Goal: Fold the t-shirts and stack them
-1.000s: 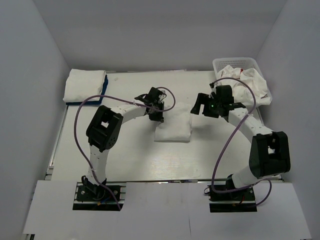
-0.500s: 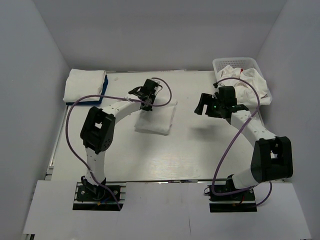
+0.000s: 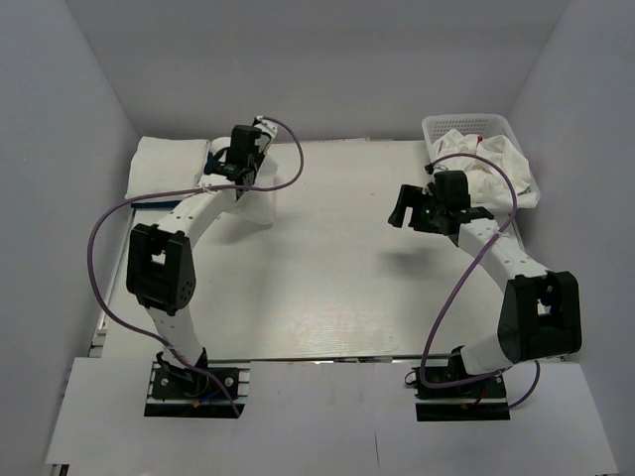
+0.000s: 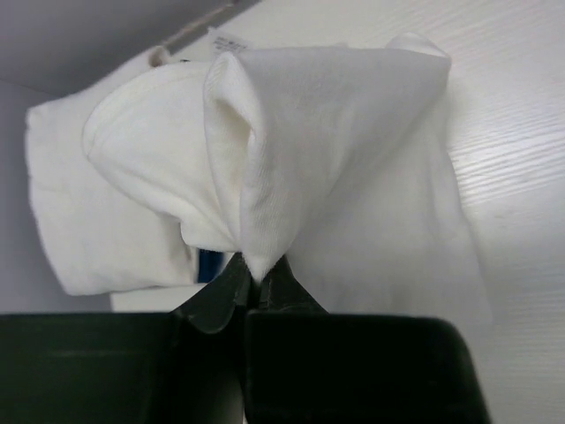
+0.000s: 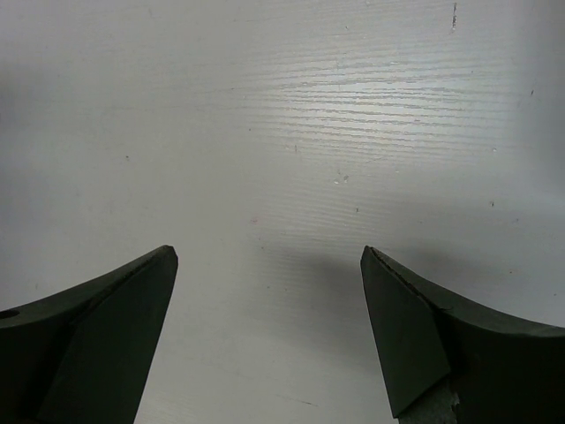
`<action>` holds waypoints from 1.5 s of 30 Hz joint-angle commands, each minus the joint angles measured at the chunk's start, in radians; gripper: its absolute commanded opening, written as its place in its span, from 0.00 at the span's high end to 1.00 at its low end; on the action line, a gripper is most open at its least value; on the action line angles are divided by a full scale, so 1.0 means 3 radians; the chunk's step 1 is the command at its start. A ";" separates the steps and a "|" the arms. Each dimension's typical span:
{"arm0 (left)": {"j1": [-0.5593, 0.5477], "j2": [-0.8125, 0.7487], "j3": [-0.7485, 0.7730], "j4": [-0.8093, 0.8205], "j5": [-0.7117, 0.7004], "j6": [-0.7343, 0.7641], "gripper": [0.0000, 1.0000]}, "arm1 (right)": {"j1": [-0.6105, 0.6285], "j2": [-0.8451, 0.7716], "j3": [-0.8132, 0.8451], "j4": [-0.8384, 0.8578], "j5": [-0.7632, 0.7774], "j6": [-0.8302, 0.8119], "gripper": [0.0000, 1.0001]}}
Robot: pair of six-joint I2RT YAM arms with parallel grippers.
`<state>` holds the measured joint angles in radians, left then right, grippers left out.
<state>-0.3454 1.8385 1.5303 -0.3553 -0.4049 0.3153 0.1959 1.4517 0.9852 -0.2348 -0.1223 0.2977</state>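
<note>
T-shirt (image 4: 335,132), plain white, bunches into a creased peak in left gripper (image 4: 259,276).

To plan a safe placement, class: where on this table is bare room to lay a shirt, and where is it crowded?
Free: the wide middle of the table, from the left tool across to under the open right tool. Crowded: far-left corner, where that tool pinches a folded white t-shirt beside the stack; far-right corner, with the basket of crumpled t-shirts.

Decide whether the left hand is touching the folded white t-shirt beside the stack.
Touching. The left wrist view shows the left hand shut on a bunched fold of the white t-shirt, with the cloth pinched and no gap between them.
</note>
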 commanded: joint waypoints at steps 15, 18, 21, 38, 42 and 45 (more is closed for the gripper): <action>0.1023 -0.0008 0.0876 0.0024 0.0721 0.0846 1.00 | -0.0019 0.0320 0.0372 -0.0138 -0.0124 -0.0006 0.10; 0.1141 0.0099 0.0973 -0.0007 0.0848 0.0877 1.00 | -0.0019 0.0422 0.0474 -0.0270 -0.0048 -0.0016 0.10; 0.1279 0.0181 0.1020 -0.0038 0.1042 0.0877 1.00 | -0.0014 0.0484 0.0587 -0.0322 0.0024 -0.0067 0.10; 0.1944 0.0774 0.1449 0.0029 0.1621 0.0815 1.00 | -0.0014 0.0775 0.1032 -0.0715 0.0177 -0.0067 0.10; 0.2071 0.0861 0.1510 -0.0032 0.1844 0.0815 1.00 | 0.0001 0.0816 0.1164 -0.0792 0.0198 -0.0077 0.10; 0.2138 0.0943 0.1546 -0.0068 0.1994 0.0815 1.00 | 0.0001 0.0877 0.1241 -0.0874 0.0198 -0.0042 0.10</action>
<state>0.2768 2.1254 1.9434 -0.3893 0.1207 0.5571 0.1959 1.7046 1.3014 -0.4644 -0.0769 0.2813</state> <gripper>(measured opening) 0.104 0.902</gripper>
